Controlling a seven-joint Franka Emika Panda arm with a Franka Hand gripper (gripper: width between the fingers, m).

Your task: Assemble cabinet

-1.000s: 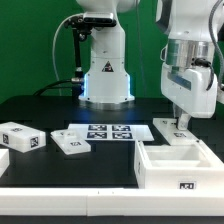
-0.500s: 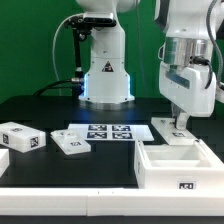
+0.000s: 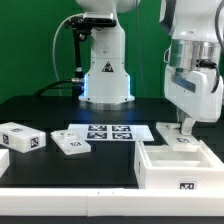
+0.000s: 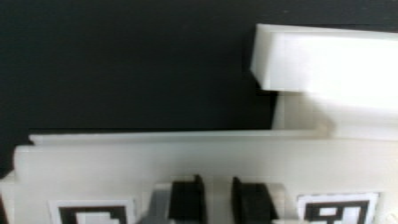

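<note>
hovered at small white plastic panel (image 3: 163, 131) behind big white thin-walled cabinet box (image 3: 160, 176).
held pincer (image 3: 182, 128) narrow, gripping it.

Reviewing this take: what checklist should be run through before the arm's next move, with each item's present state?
1. Gripper low at the white panel behind the cabinet: ok.
2. Grip on the panel: ok; the fingers are closed on it.
3. Cabinet upright, open side up: ok.
4. Left block and middle block lie apart from the arm: ok.
5. Marker board uncovered: ok.
</note>
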